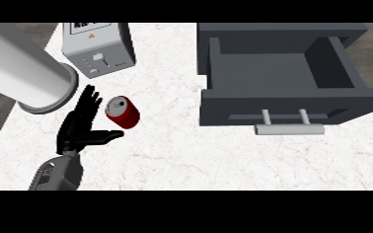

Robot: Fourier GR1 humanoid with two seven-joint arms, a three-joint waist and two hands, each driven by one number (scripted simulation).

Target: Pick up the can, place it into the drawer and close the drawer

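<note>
A red can point(124, 112) with a silver top stands upright on the white counter point(167, 148), left of centre. My left hand point(79, 126) is just to its left, open, with straight fingers pointing away and the thumb stretched out below the can; it does not hold the can. The dark grey drawer point(277, 106) stands pulled open at the right, nothing showing inside it, with its light grey handle point(289, 128) on the front facing me. My right hand shows nowhere.
A grey box-shaped appliance point(98, 49) stands at the back left. A large white cylinder point(33, 76) lies at the far left, close to my fingertips. The counter's left edge runs near it.
</note>
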